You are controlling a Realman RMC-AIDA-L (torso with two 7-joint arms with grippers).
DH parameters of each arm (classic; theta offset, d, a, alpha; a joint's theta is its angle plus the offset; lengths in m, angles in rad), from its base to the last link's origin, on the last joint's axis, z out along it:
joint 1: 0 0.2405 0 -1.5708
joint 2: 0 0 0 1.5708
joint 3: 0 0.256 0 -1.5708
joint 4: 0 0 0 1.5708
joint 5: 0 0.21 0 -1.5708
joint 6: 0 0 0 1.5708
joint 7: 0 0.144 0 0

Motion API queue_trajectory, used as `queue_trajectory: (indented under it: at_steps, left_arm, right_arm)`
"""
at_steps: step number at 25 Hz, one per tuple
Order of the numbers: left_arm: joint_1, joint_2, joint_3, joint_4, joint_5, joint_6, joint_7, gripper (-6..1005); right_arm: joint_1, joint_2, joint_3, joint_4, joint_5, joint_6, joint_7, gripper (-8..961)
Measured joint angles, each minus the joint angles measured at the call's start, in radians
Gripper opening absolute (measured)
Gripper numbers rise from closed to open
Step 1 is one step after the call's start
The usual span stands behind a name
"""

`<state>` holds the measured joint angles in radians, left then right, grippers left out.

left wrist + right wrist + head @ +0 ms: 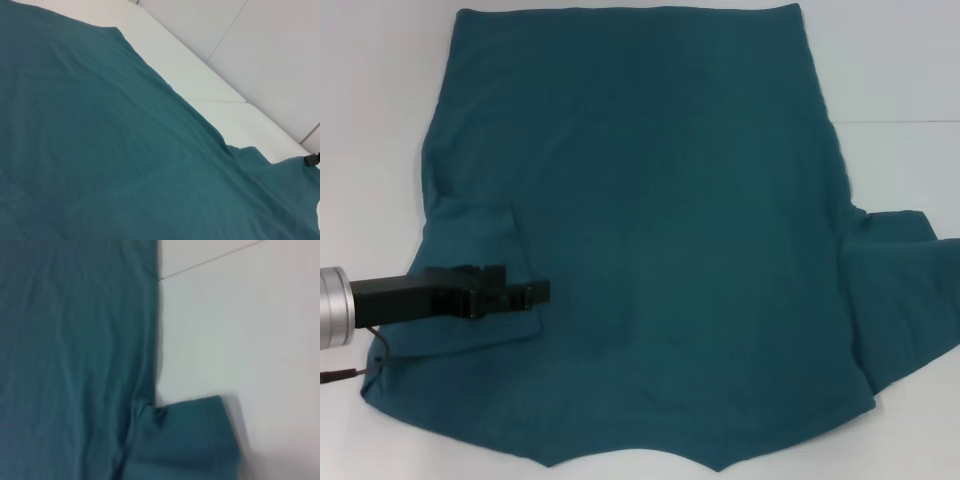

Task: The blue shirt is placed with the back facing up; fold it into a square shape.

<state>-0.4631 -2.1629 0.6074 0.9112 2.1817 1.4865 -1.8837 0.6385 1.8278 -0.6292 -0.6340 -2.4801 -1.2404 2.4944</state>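
Head view shows you the left gripper [532, 292] hovering over the shirt [660, 200]'s folded-in left sleeve [480, 240]; fingers wide open.

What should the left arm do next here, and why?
Probably pull back. The left gripper sits over the shirt, whose left sleeve already lies folded inward on the body. The right sleeve still sticks out on the table, so that side likely comes next.

A white table [380, 90] is carrying the blue shirt [650, 220], which is lying flat and plain side up, covering most of the surface. A seam in the tabletop is running out toward 3 o'clock, and one sleeve is spreading toward 4 o'clock.
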Motion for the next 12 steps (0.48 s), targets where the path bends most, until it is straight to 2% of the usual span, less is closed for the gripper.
queue_trajectory:
  at_steps: [12]
  left_arm:
    - [0.002, 0.0, 0.0, 0.002, -0.006, -0.005, 0.0, 948]
  right_arm:
    - [0.035, 0.011, 0.007, -0.042, 0.01, -0.09, 0.027, 93]
